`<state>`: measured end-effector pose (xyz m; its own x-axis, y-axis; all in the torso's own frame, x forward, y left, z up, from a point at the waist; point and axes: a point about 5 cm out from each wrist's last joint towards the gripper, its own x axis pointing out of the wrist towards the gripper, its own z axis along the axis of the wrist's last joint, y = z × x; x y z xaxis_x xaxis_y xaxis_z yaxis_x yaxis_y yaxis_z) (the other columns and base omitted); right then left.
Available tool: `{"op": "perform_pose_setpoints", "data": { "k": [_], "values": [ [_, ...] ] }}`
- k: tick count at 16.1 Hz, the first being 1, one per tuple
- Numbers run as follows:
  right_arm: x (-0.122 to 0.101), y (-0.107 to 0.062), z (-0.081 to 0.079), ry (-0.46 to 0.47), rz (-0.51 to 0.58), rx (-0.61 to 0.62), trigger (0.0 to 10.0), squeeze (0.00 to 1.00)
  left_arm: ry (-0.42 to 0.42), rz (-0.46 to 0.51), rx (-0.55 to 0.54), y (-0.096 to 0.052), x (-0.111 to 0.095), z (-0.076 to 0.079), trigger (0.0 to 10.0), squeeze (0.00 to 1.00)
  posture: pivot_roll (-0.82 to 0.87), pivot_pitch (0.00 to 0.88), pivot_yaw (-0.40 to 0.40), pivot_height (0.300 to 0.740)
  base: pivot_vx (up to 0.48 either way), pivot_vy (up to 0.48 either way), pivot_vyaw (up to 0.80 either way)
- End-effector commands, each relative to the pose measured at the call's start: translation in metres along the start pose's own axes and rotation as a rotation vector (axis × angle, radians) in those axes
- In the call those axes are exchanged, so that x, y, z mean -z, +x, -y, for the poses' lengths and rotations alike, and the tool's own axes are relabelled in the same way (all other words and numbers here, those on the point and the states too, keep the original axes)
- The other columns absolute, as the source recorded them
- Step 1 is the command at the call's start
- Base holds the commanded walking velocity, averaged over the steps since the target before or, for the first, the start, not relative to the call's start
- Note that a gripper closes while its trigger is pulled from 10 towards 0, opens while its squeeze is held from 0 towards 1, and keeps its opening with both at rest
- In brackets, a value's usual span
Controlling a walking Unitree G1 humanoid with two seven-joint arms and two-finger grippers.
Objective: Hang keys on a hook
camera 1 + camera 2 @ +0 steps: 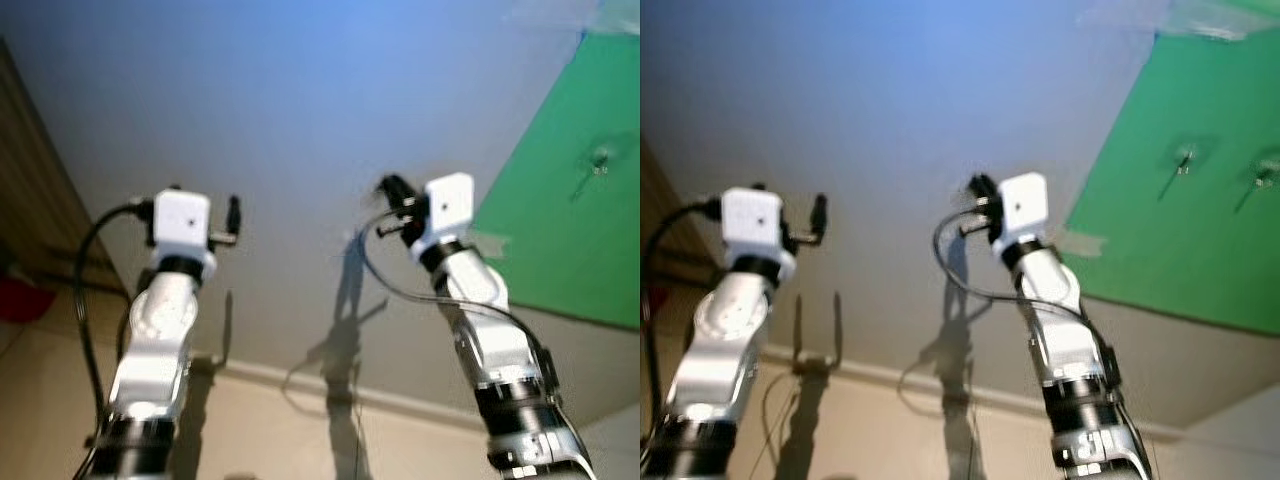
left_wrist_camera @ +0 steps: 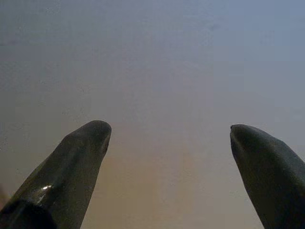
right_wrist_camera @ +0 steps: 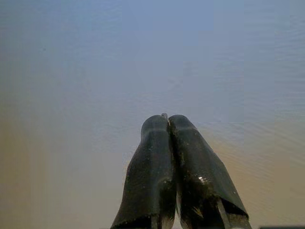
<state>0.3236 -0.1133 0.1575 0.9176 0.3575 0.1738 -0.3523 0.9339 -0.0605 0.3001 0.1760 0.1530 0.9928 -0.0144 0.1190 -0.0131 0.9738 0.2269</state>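
Both arms raised before a pale grey wall, beside a green panel.

The green panel [image 1: 1170, 220] carries two small hooks [image 1: 1183, 160], well apart from both hands. The left hand [image 2: 169, 138] is spread wide, holding nothing. The right hand [image 3: 167, 123] is pressed together, a sliver of metal at its tips; the keys cannot be made out. A skirting board [image 1: 400, 400] meets the beige floor [image 1: 270, 430].

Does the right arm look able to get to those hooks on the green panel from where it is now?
Probably, but not yet. The right gripper is shut and faces the bare wall, beside the green panel. The hooks sit farther to its right. Nothing stands between them.
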Motion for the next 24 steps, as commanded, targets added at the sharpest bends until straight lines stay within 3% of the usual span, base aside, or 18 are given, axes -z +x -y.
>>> {"op": "perform_pose_setpoints", "data": {
  "k": [1,6,11,20,24],
  "values": [
    [0.000,-0.001,0.005,-0.005,0.002,0.019,10.0,0.00,0.010,0.010,0.005,0.004,-0.003,0.003,10.0,0.00,0.03,0.000,-0.074,0.740,0.000,-0.368,0.00],
    [0.001,0.002,0.002,-0.023,0.012,0.028,10.0,0.00,0.047,0.025,0.057,0.013,-0.007,0.009,10.0,0.00,0.02,0.000,-0.048,0.740,0.000,-0.388,0.00],
    [0.000,0.003,0.001,-0.005,0.024,0.052,10.0,0.00,0.059,0.030,0.051,0.017,-0.008,0.001,10.0,0.00,0.01,0.000,-0.034,0.740,0.000,-0.388,0.00],
    [-0.005,0.005,-0.003,-0.012,0.037,0.030,10.0,0.00,0.065,0.028,0.042,0.015,-0.006,0.004,10.0,0.00,0.01,0.000,-0.049,0.740,0.000,-0.380,0.00],
    [-0.006,0.007,-0.004,-0.002,0.041,0.031,10.0,0.00,0.059,0.057,0.036,0.018,-0.012,0.003,10.0,0.00,0.01,0.000,-0.049,0.740,0.000,0.000,0.00]
  ]
}}
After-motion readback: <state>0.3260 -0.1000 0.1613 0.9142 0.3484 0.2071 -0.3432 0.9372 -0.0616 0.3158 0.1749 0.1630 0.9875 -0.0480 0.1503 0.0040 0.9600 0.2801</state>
